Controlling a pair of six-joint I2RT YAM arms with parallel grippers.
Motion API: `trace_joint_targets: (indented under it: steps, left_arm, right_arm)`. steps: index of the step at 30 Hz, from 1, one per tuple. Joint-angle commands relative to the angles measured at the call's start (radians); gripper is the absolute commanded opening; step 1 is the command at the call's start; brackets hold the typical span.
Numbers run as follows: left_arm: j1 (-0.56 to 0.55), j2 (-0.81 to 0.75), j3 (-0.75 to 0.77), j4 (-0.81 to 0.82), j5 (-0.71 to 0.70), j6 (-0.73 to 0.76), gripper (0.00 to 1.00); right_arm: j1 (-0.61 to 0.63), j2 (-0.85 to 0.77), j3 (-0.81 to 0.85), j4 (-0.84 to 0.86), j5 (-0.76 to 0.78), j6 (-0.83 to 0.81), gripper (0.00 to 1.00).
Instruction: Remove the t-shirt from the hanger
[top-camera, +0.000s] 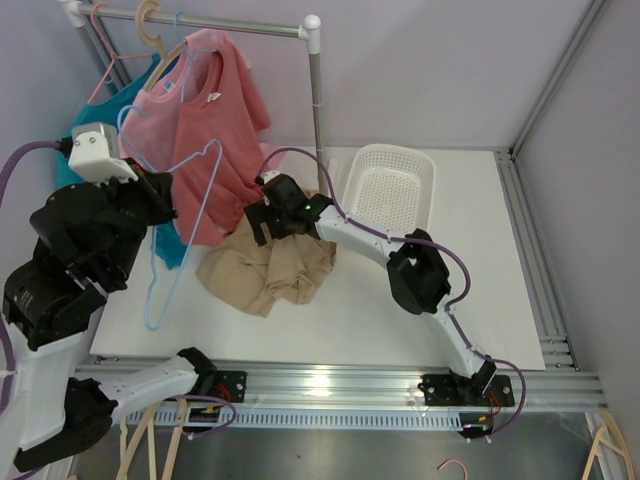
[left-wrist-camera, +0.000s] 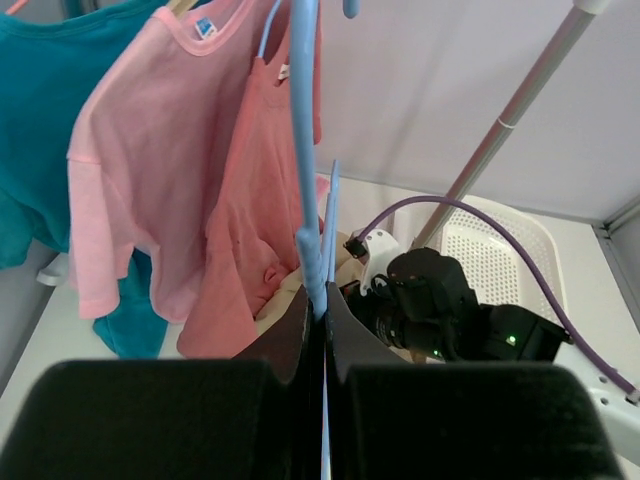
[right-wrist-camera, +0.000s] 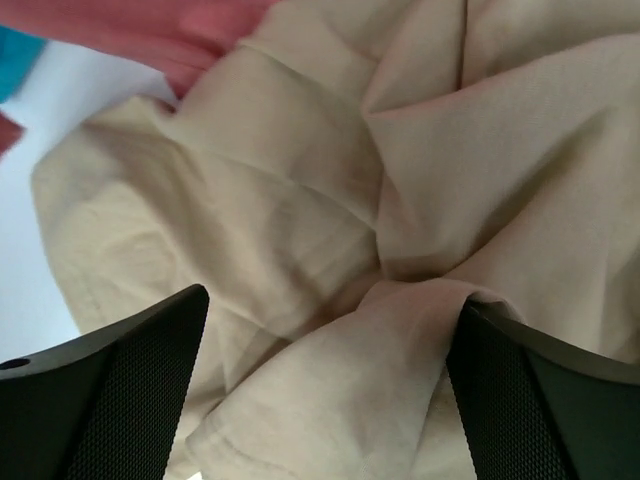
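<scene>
The beige t-shirt (top-camera: 268, 268) lies crumpled in a heap on the white counter (top-camera: 400, 320), just below the coral shirts (top-camera: 215, 110) hanging from the rack (top-camera: 318, 100). The right pincer (right-wrist-camera: 330, 305) hovers right over its folds, fingers spread wide, gripping nothing. The left pincer (left-wrist-camera: 323, 310) is pinched tight on the light-blue hanger (left-wrist-camera: 303, 150), which is held upright. A white basket (top-camera: 390, 185) sits behind

I see a t-shirt (right-wrist-camera: 330, 200) of matt creased cloth, a smooth plastic hanger (left-wrist-camera: 305, 150), and a perforated plastic basket (top-camera: 395, 150).
</scene>
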Motion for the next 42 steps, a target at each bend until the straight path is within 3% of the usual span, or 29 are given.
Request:
trace_joint_targets:
  steps: [1, 9, 10, 11, 12, 13, 16, 17, 21, 26, 28, 34, 37, 42]
  left_arm:
    - [0.019, 0.023, -0.004, 0.076, 0.081, 0.051, 0.01]
    - [0.031, 0.085, 0.063, 0.082, 0.115, 0.057, 0.01]
    - [0.033, 0.09, 0.067, 0.084, 0.115, 0.06, 0.01]
    - [0.031, 0.101, 0.068, 0.092, 0.114, 0.062, 0.01]
    - [0.034, 0.107, 0.068, 0.095, 0.111, 0.063, 0.01]
    - [0.037, 0.113, 0.07, 0.099, 0.111, 0.065, 0.01]
    - [0.042, 0.138, 0.077, 0.115, 0.117, 0.072, 0.01]
    - [0.045, 0.142, 0.085, 0.119, 0.118, 0.075, 0.01]
    - [0.057, 0.162, 0.056, 0.222, 0.133, 0.114, 0.01]
    - [0.077, 0.205, 0.027, 0.347, 0.115, 0.144, 0.01]
    - [0.082, 0.217, -0.002, 0.403, 0.111, 0.161, 0.01]
    - [0.085, 0.273, -0.035, 0.524, 0.138, 0.192, 0.01]
    - [0.085, 0.285, -0.047, 0.562, 0.146, 0.213, 0.01]
    - [0.088, 0.345, -0.03, 0.622, 0.115, 0.271, 0.01]
  right_arm:
    - [-0.01, 0.069, 0.042, -0.06, -0.053, 0.0, 0.99]
    - [0.016, 0.183, 0.064, -0.183, -0.056, -0.01, 1.0]
    - [0.021, 0.198, 0.073, -0.196, -0.053, -0.019, 0.92]
    - [0.027, 0.206, 0.082, -0.207, -0.047, -0.024, 0.78]
    - [0.03, 0.212, 0.091, -0.221, -0.04, -0.026, 0.19]
    - [0.032, 0.212, 0.094, -0.239, -0.005, -0.023, 0.0]
    - [0.033, 0.145, 0.033, -0.186, -0.003, -0.01, 0.0]
    - [0.032, 0.102, -0.06, -0.152, -0.007, 0.0, 0.0]
    - [0.038, -0.2, -0.232, -0.069, -0.026, 0.028, 0.0]
    - [0.066, -0.504, -0.317, -0.129, 0.041, 0.039, 0.0]
    - [0.063, -0.619, -0.312, -0.175, 0.074, 0.043, 0.0]
    - [-0.023, -0.767, -0.23, -0.285, 0.201, 0.039, 0.0]
    - [-0.106, -0.781, -0.179, -0.308, 0.18, 0.025, 0.0]
    - [-0.268, -0.689, 0.066, -0.351, 0.155, -0.021, 0.0]
